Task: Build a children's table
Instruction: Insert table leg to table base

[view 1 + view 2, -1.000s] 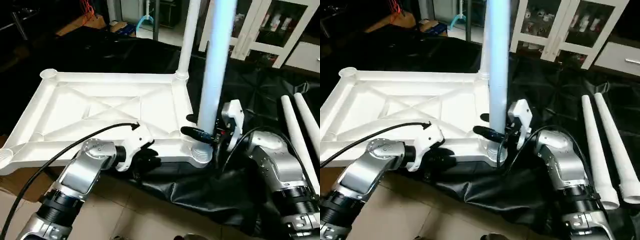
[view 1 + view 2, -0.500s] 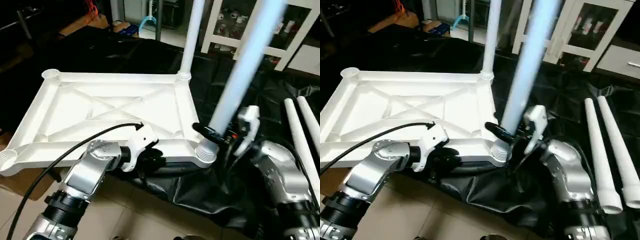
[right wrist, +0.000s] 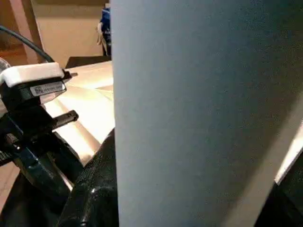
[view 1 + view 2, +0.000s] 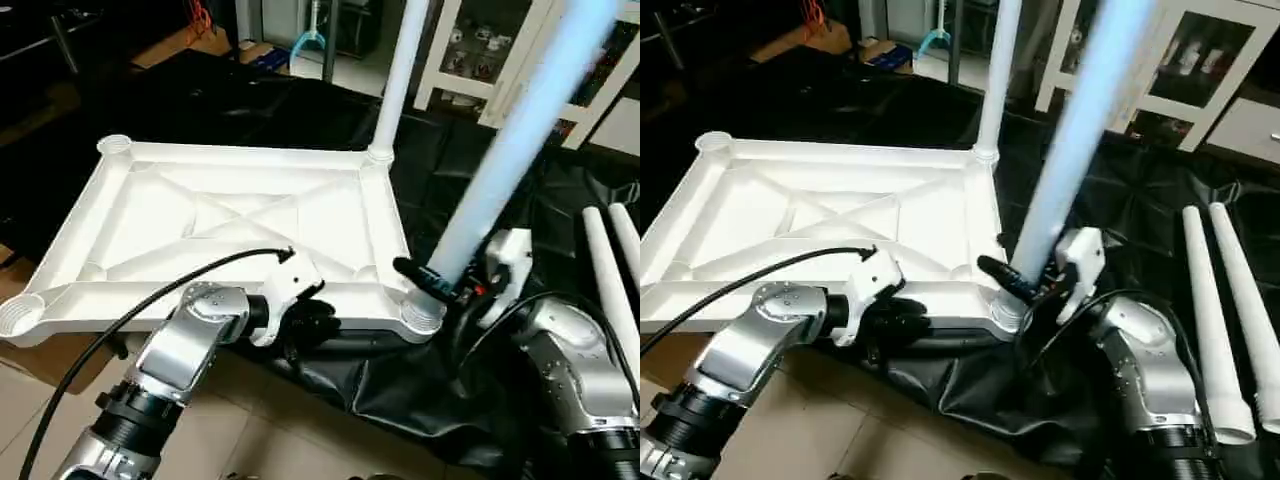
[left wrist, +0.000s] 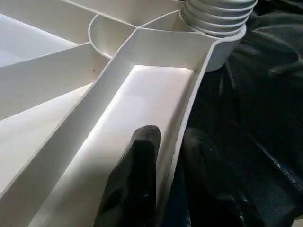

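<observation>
Black sheeting (image 4: 480,200) over the work surface, white glass-door cabinet (image 4: 470,60) behind. From the head views: tabletop (image 4: 220,215) lay ribbed side up on the sheeting, near edge overhanging the tiled floor (image 4: 230,440). One leg (image 4: 395,80) stood upright in the far right corner socket. Second leg (image 4: 510,150) leaned right from the near right corner socket (image 4: 420,312), pinched low down by the right gripper (image 4: 440,285). Left gripper (image 4: 305,318) clamped the tabletop's near edge. Two spare legs (image 4: 1225,320) lay side by side near the sheeting's right edge.

From the left wrist: one finger (image 5: 137,189) sat inside the rim channel, the other outside, rim wall pinched between.

From the right wrist: held leg close up, dark finger (image 3: 94,189) against it.
</observation>
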Available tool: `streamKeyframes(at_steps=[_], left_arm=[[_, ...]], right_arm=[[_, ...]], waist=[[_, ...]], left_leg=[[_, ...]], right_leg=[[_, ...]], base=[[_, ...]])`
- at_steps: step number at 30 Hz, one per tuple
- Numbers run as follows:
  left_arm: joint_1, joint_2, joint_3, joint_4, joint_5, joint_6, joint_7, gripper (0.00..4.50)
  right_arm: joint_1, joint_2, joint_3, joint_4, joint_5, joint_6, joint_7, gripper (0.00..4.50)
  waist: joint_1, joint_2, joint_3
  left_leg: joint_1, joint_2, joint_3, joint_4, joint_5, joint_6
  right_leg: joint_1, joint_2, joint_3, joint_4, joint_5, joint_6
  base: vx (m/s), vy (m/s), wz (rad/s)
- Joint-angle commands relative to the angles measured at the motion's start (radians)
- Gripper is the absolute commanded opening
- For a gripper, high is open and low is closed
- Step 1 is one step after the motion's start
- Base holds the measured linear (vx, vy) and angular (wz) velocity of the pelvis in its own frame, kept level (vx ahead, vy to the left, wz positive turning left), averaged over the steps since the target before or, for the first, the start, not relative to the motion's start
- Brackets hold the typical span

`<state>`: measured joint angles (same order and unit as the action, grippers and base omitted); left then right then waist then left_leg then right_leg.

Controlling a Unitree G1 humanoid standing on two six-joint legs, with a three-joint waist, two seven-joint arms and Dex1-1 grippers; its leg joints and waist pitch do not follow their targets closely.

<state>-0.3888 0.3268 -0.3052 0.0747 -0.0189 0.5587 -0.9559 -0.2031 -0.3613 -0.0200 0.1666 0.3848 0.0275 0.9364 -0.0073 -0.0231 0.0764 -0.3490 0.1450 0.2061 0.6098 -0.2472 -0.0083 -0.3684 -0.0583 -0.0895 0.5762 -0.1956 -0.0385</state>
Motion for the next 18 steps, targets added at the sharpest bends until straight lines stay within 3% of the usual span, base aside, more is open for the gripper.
streamKeyframes(at_steps=[1,6,8,10,15,17,18], left_arm=[[-0.022,-0.011,0.033,0.008,-0.009,-0.023,0.052,0.6],[-0.017,-0.017,0.038,0.008,-0.009,-0.027,0.073,0.6],[-0.014,-0.019,0.043,0.009,-0.009,-0.031,0.089,0.6],[-0.014,-0.021,0.046,0.012,-0.009,-0.034,0.093,0.6],[-0.017,-0.03,0.053,0.02,-0.007,-0.041,0.106,0.55],[-0.022,-0.033,0.053,0.024,-0.008,-0.044,0.109,0.54],[-0.025,-0.034,0.053,0.026,-0.009,-0.045,0.111,0.52]], right_arm=[[0.091,-0.016,0.061,0.107,-0.103,0.076,-0.011,1.79],[0.14,0.017,0.051,0.099,-0.083,0.055,-0.053,1.79],[0.171,0.04,0.042,0.079,-0.066,0.043,-0.086,1.79],[0.185,0.052,0.036,0.075,-0.062,0.039,-0.103,1.79],[0.197,0.067,0.037,0.088,-0.102,0.007,-0.167,1.79],[0.189,0.069,0.037,0.093,-0.12,0.009,-0.2,1.79],[0.183,0.07,0.037,0.094,-0.127,0.01,-0.215,1.79]], waist=[[-0.006,0.005,-0.025],[-0.006,0.003,-0.026],[-0.007,-0.003,-0.027],[-0.01,-0.001,-0.028],[-0.014,0.002,-0.024],[-0.021,-0.003,-0.023],[-0.021,0.001,-0.022]], left_leg=[[0.013,0.121,-0.06,-0.107,-0.22,0.019],[0.017,0.121,-0.06,-0.11,-0.238,0.001],[0.013,0.122,-0.061,-0.112,-0.233,0.004],[0.012,0.122,-0.064,-0.115,-0.238,-0.001],[0.016,0.122,-0.066,-0.12,-0.3,-0.027],[0.015,0.12,-0.067,-0.122,-0.327,-0.037],[0.014,0.12,-0.068,-0.123,-0.334,-0.039]], right_leg=[[0.009,-0.126,0.087,-0.081,-0.322,-0.208],[0.003,-0.125,0.091,-0.084,-0.322,-0.197],[0.006,-0.127,0.093,-0.082,-0.311,-0.198],[0.006,-0.125,0.09,-0.081,-0.311,-0.196],[-0.001,-0.123,0.093,-0.087,-0.362,-0.183],[-0.004,-0.121,0.097,-0.087,-0.379,-0.174],[-0.003,-0.121,0.099,-0.088,-0.386,-0.172]], base=[[0.0,0.0,0.0],[0.0,0.0,0.0],[0.0,0.0,0.0],[0.0,0.0,0.0],[0.0,0.0,0.0],[0.0,0.0,0.0],[0.0,0.0,0.0]])
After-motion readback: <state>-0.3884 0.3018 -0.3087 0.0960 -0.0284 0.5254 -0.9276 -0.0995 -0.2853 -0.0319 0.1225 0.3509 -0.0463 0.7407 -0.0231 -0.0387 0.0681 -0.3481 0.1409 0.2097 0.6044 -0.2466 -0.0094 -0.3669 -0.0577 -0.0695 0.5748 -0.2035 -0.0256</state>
